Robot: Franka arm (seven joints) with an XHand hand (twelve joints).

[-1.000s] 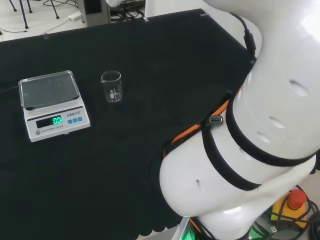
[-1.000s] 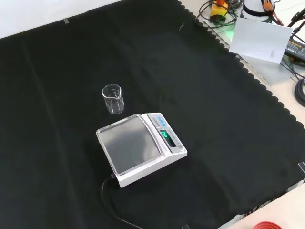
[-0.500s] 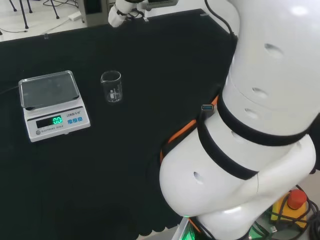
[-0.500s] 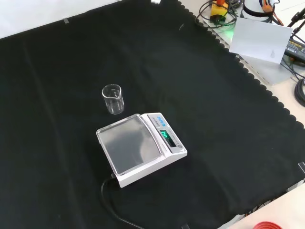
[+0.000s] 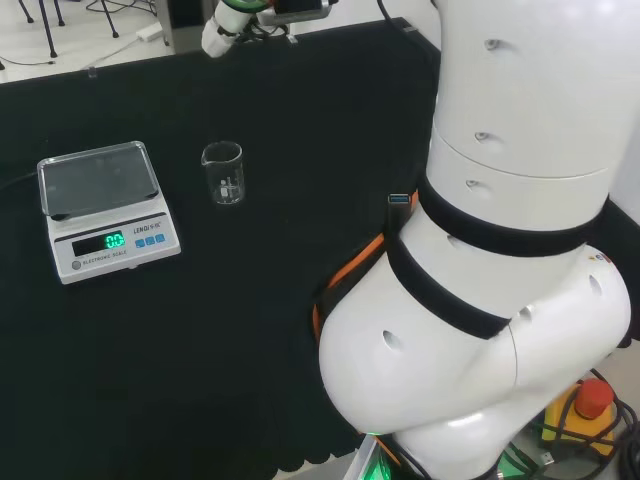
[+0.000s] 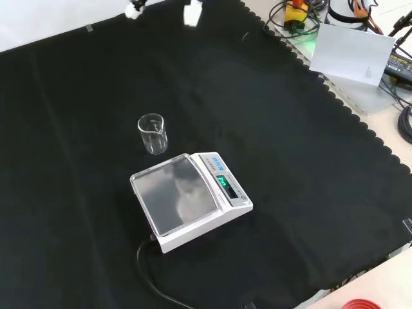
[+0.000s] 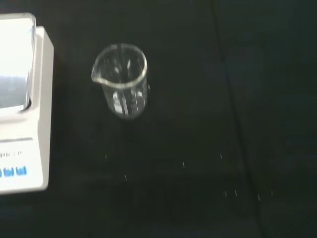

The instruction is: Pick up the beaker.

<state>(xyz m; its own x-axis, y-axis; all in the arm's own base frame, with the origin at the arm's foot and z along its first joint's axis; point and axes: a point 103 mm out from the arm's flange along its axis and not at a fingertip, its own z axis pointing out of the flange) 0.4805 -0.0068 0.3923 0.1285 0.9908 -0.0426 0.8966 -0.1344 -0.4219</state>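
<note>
A small clear glass beaker (image 5: pixel 222 172) stands upright and empty on the black cloth, just right of a white scale in the head view. In the front view the beaker (image 6: pixel 152 133) stands just beyond the scale's far left corner. From the wrist view the beaker (image 7: pixel 121 79) is seen from above, with its spout turned toward the scale. The hand (image 6: pixel 192 14) enters at the front view's top edge, well above and beyond the beaker, with white fingertips spread apart and holding nothing. In the head view one straight finger of the hand (image 5: pixel 218 35) shows at the top edge.
A white digital scale (image 5: pixel 100 205) with a lit green display and a clear pan sits beside the beaker, seen too in the front view as the scale (image 6: pixel 187 199) with its cable trailing toward the near edge. The arm's big white links (image 5: pixel 500 250) fill the head view's right.
The arm has swung and the hand has come into the front view's top edge, moving toward the beaker's side. Beaker and scale have not moved.
</note>
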